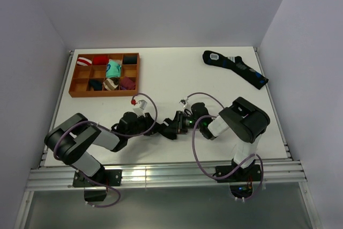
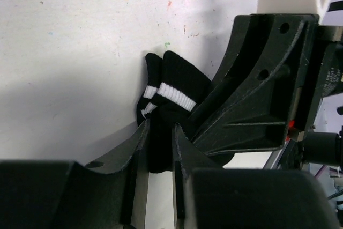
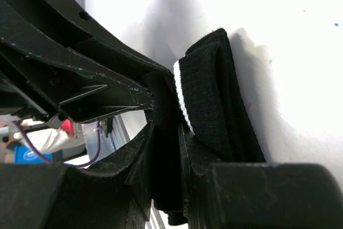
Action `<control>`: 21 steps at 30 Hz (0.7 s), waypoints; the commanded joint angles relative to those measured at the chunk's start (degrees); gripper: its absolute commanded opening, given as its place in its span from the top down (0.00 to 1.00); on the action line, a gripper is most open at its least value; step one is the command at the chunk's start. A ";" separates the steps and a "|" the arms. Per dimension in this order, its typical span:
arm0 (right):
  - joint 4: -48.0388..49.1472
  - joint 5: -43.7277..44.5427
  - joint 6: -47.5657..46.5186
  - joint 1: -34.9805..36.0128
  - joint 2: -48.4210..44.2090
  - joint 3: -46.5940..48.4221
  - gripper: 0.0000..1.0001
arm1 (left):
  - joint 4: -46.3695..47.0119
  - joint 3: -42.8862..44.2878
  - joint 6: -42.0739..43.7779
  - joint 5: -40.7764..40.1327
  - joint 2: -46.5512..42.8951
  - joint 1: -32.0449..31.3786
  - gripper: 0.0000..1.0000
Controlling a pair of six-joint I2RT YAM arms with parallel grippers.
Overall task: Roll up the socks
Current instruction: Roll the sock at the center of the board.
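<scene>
Near the front middle of the white bench (image 1: 177,73), both my claws meet at the black knit ankle socks with white stripes on the cuff (image 2: 179,87). My left claw (image 2: 159,148) is almost closed and pinches a fold of the black fabric. My right claw (image 3: 166,138) is narrow too and grips the same bundle from the other side. I judge the rolling is partly done: the socks are bunched and folded, but the striped cuffs stick out loose. Tightening the roll and tucking the cuff are left.
</scene>
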 commanded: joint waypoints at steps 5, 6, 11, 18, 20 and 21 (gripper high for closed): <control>-32.34 16.47 -9.45 0.75 -4.12 -3.38 0.62 | -15.65 2.31 -1.07 -11.10 -3.92 -2.61 1.00; -33.58 17.36 -9.63 0.93 -6.92 -2.68 0.59 | -17.84 2.31 -2.20 -12.15 -4.27 -2.88 1.00; -41.14 22.36 -11.83 1.45 -16.86 -0.92 0.54 | -23.65 1.70 -5.20 -18.40 -6.29 -4.28 1.00; -42.56 28.52 -14.64 2.16 -32.58 -1.35 0.50 | -31.39 3.53 -6.70 -22.71 -9.28 -6.66 1.00; -41.25 29.92 -16.05 3.29 -35.32 -1.44 0.49 | -33.66 4.15 -6.69 -23.06 -9.90 -7.01 1.00; -41.16 30.81 -16.31 4.08 -37.25 -1.01 0.48 | -34.64 5.20 -6.61 -23.15 -9.99 -7.01 1.00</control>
